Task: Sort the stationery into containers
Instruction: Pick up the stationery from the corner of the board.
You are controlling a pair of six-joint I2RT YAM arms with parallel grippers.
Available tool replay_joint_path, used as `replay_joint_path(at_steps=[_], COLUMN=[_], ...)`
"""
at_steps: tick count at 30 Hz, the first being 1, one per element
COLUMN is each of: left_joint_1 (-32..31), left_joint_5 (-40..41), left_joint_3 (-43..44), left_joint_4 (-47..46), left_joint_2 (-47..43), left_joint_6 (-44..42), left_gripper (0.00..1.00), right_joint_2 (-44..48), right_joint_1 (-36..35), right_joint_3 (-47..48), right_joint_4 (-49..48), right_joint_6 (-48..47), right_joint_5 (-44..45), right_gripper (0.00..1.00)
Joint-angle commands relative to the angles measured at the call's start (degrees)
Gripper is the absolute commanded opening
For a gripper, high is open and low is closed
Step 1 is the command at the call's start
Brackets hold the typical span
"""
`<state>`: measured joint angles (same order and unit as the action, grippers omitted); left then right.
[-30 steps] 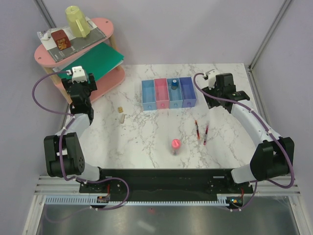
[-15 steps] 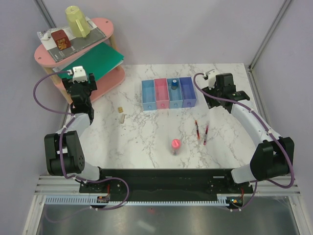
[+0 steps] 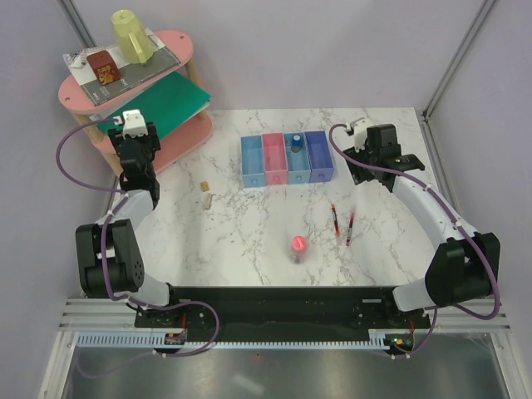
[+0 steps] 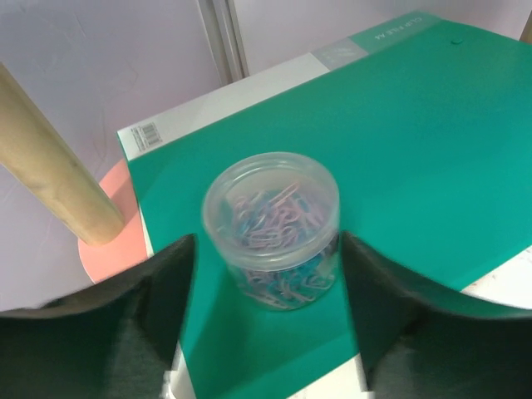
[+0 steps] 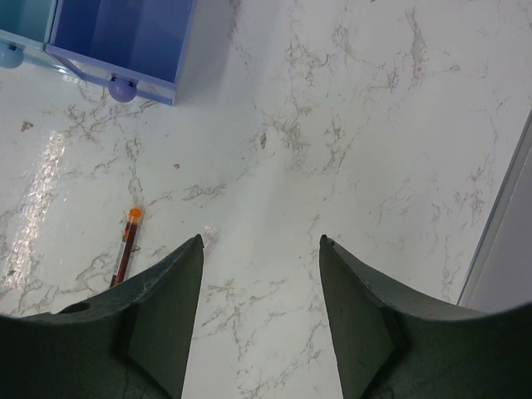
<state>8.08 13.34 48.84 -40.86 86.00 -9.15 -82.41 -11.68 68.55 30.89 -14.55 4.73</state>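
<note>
Crept a shade closer to the pink shelf (image 3: 174,41) with the left arm since a second ago; no other change to note on the marble table (image 3: 241,241).

Reaches into the shelf's lower tier at far left with the left gripper (image 4: 266,241), jaws standing apart on either side of a clear jar (image 4: 270,220) of paper clips set on a green folder (image 4: 432,125). Not clamped yet, to judge by the gap showing at each finger. Hard to say what part that jar plays in the sorting.

Leaves two tan blocks (image 3: 205,192) loose on the marble just right of that arm, near each other and well short of the bins.

Finds at mid-table the row of four bins (image 3: 252,166), joined side by side: light blue, pink, light blue, purple-blue. Counts only one thing put away there, the blue-capped bottle (image 3: 295,143), upright in the third bin.

Nearer the arm bases, shows the pink-capped tube (image 3: 298,247) standing alone, and to its right two red pens (image 3: 334,219) lying roughly parallel, near each other but not touching.

Hangs the right gripper (image 5: 259,241) at far right over bare marble beside the purple-blue bin, jaws spread with nothing between them, one pen lying off to the side in the wrist view.

Barely begun, then, by this reckoning: one item binned, and blocks, tube and pens all waiting on the table.
</note>
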Motion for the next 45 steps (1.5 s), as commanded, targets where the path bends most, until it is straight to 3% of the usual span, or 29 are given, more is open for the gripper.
replay_joint_path(at_steps=[1, 13, 22, 32, 45], left_joint_1=[0.4, 0.5, 0.5, 0.5, 0.5], left_joint_5=[1.4, 0.0, -7.6, -13.1, -26.4], left_joint_3=[2.7, -1.2, -8.3, -11.4, -14.6], left_joint_4=[-3.4, -2.4, 3.7, 11.5, 19.7], left_joint_2=[0.8, -2.1, -12.3, -20.9, -31.5], left_joint_6=[-0.9, -1.9, -3.4, -5.4, -10.1], left_gripper=[0.67, 0.12, 0.02, 0.02, 0.02], right_joint_2=[0.3, 0.2, 0.3, 1.1, 1.7], right_joint_1=[0.3, 0.3, 0.3, 0.3, 0.3], right_joint_3=[1.8, 2.1, 1.8, 2.3, 2.6], right_joint_4=[-0.1, 0.0, 0.0, 0.2, 1.3], right_joint_6=[0.7, 0.8, 1.4, 1.4, 0.7], right_joint_5=[-0.6, -1.0, -2.4, -3.1, -3.8], right_gripper=[0.66, 0.66, 0.66, 0.66, 0.66])
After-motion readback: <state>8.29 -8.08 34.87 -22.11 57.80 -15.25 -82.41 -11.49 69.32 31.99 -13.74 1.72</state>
